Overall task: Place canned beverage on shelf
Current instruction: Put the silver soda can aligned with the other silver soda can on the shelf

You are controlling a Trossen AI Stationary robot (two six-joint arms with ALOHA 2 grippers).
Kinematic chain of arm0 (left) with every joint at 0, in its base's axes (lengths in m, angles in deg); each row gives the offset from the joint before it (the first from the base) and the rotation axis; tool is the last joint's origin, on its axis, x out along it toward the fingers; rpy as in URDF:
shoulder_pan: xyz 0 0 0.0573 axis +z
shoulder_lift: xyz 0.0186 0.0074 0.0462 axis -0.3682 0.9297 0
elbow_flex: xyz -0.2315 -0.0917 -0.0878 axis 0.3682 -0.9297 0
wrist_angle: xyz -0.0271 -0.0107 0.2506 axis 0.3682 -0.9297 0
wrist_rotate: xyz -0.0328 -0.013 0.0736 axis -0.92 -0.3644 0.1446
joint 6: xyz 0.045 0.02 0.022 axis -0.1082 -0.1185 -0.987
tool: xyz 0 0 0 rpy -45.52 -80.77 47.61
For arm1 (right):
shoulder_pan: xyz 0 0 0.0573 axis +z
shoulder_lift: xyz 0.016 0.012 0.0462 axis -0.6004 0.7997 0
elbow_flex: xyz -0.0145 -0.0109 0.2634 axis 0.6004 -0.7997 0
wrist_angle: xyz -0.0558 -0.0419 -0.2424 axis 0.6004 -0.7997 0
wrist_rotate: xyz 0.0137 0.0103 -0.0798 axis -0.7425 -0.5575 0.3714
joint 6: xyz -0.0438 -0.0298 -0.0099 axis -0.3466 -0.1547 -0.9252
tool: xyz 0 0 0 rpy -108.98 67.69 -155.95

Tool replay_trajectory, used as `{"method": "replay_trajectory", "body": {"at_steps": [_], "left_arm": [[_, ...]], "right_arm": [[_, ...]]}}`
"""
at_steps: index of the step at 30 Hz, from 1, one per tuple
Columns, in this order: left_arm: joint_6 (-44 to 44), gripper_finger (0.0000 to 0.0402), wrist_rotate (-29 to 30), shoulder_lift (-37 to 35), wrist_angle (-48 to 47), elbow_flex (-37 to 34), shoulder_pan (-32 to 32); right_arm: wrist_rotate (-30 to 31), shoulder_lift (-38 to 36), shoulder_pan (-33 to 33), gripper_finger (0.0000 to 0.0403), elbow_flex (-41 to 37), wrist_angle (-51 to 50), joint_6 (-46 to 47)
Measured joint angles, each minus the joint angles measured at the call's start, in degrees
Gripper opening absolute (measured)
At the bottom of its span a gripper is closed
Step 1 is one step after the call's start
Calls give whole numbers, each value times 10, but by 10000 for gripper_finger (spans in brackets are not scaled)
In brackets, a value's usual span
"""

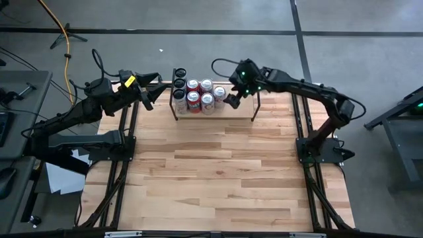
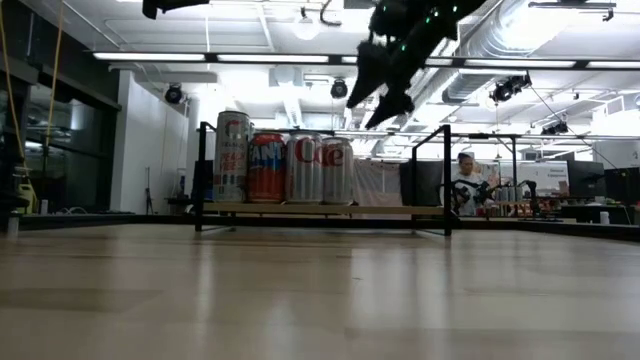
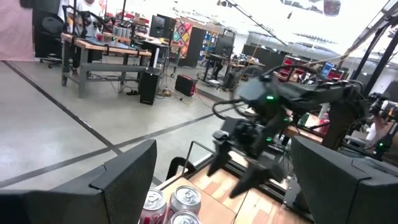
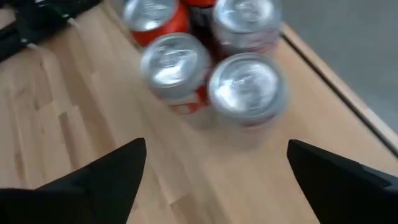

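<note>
Cans (image 1: 198, 96) stand clustered toward the left end of the shelf (image 1: 241, 112), none held. Right gripper (image 1: 232, 99) hovers above them, fingers spread and empty. Left gripper (image 1: 147, 98) waits open near the shelf's left end. Placement appears complete.

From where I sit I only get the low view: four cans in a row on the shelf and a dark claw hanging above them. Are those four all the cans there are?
Observer: No. The high view shows more cans behind that row, all clustered at the left end of the shelf.
Operator: Is the claw carrying a can?
Observer: No. That is the right end effector. Its own wrist view shows its fingers spread wide with nothing between them, only can tops below.
Operator: And the other arm?
Observer: The left end effector sits just off the shelf's left end, also open and holding nothing.
</note>
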Motion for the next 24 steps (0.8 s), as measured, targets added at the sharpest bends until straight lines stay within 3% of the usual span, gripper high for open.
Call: {"method": "replay_trajectory", "body": {"at_steps": [3, 6, 9, 12, 13, 19, 24], "left_arm": [[0, 325, 0, 0, 0, 0, 0], [0, 325, 0, 0, 0, 0, 0], [0, 325, 0, 0, 0, 0, 0], [-1, 325, 0, 0, 0, 0, 0], [0, 325, 0, 0, 0, 0, 0], [-1, 325, 0, 0, 0, 0, 0], [4, 325, 0, 1, 0, 0, 0]], "right_arm": [[33, -7, 36, 354, 0, -5, 20], [114, -3, 79, 289, 0, 0, 37], [170, 15, 110, 180, -5, 20, 37], [173, 31, 118, 47, -31, 44, 36], [173, 33, 117, 25, -43, 52, 36], [170, 27, 98, 9, -118, 131, 80], [131, 32, 95, 3, -141, 219, 100]]}}
